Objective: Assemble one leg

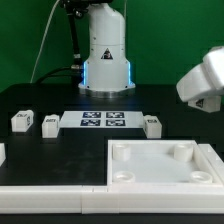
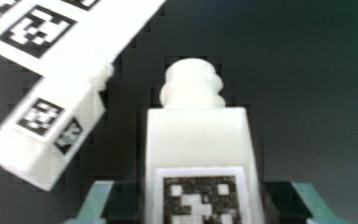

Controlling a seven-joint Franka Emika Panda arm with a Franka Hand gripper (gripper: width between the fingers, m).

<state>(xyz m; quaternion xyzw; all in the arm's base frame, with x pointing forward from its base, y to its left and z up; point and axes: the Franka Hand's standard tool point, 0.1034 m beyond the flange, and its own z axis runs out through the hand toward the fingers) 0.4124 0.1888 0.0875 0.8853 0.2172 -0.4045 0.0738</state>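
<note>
In the wrist view my gripper [image 2: 197, 203] is shut on the leg [image 2: 197, 135], a white block with a black-and-white tag on its face and a rounded peg tip pointing away. The teal fingers [image 2: 105, 200] flank it on both sides. In the exterior view the gripper [image 1: 205, 82] hangs blurred, high above the table at the exterior view's right; the held leg is not distinguishable there. The large white tray-like piece [image 1: 120, 175] with raised rim lies at the front.
Three more legs lie on the black table: two at the exterior view's left [image 1: 22, 121] [image 1: 48, 124], one to the right [image 1: 152, 124] of the marker board [image 1: 103, 121]. That leg [image 2: 51, 135] and the marker board [image 2: 60, 25] also show in the wrist view. The robot base [image 1: 105, 55] stands behind.
</note>
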